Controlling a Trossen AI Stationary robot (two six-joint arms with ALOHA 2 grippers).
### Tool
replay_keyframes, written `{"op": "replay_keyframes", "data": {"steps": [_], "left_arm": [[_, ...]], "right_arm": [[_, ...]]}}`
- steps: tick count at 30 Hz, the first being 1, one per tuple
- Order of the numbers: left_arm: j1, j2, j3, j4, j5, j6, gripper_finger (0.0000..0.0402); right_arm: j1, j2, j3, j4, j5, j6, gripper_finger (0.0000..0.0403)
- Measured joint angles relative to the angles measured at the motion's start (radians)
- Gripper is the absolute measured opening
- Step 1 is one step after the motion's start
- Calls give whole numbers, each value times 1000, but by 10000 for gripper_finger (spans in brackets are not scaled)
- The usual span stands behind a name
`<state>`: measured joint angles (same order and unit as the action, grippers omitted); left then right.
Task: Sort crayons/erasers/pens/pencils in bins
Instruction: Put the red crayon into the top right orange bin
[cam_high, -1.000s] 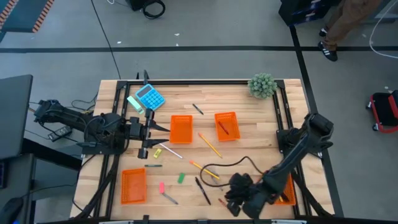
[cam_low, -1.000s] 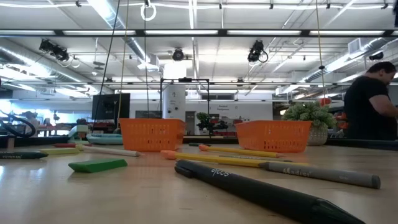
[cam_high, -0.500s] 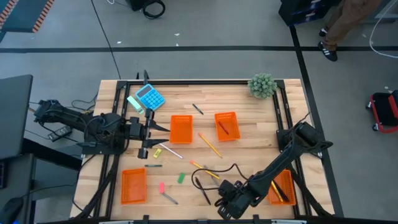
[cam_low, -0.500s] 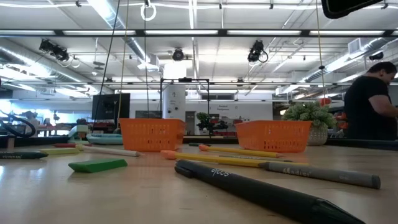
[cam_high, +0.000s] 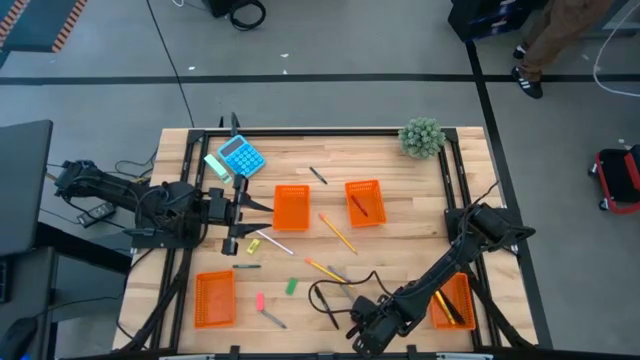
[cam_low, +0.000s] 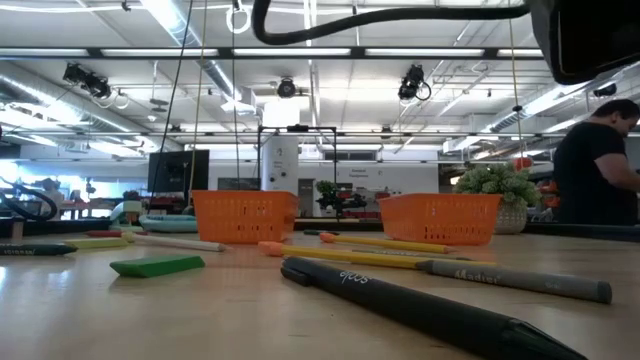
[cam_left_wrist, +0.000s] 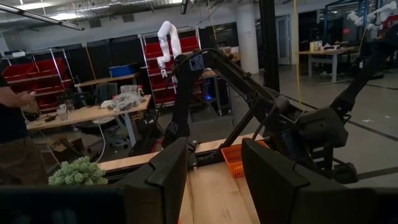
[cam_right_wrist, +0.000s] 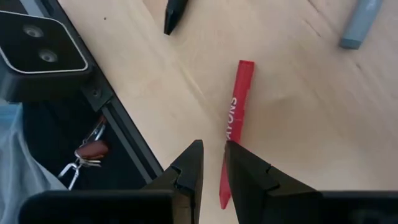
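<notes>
My right gripper (cam_high: 362, 322) hovers low over the table's near edge, part open and empty. Its fingertips (cam_right_wrist: 212, 167) stand just above a red crayon (cam_right_wrist: 235, 121) that lies flat on the wood; whether they touch it cannot be told. My left gripper (cam_high: 240, 212) waits open at the table's left (cam_left_wrist: 214, 168). Four orange bins stand on the table: two in the middle (cam_high: 291, 207) (cam_high: 364, 202), one near left (cam_high: 214, 298), one near right (cam_high: 452, 300) partly under my right arm. A black pen (cam_high: 326, 305), pencils (cam_high: 338, 232) (cam_high: 328, 271), and pink (cam_high: 259, 299), green (cam_high: 292, 286) and yellow (cam_high: 253, 244) erasers lie loose.
A blue calculator (cam_high: 241, 156) lies far left and a small plant (cam_high: 421, 136) stands at the far right. The table's black frame and a small camera (cam_right_wrist: 40, 46) sit right beside my right gripper. A person (cam_low: 595, 165) stands beyond the table.
My right gripper has gone slightly toward the table's near edge, and down toward the red crayon. Its cable has swung along with it and now shows at the top of the low view.
</notes>
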<state>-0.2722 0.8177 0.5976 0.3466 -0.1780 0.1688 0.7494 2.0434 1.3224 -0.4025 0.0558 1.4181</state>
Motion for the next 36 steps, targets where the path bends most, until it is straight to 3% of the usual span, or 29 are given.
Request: {"op": "replay_keyframes", "data": {"steps": [22, 36], "left_arm": [[0, 0, 0, 0, 0, 0, 162], [0, 0, 0, 0, 0, 0, 162]], "right_arm": [[-1, -2, 0, -125, 19, 11, 76], [-2, -5, 2, -307, 34, -200, 59]]}}
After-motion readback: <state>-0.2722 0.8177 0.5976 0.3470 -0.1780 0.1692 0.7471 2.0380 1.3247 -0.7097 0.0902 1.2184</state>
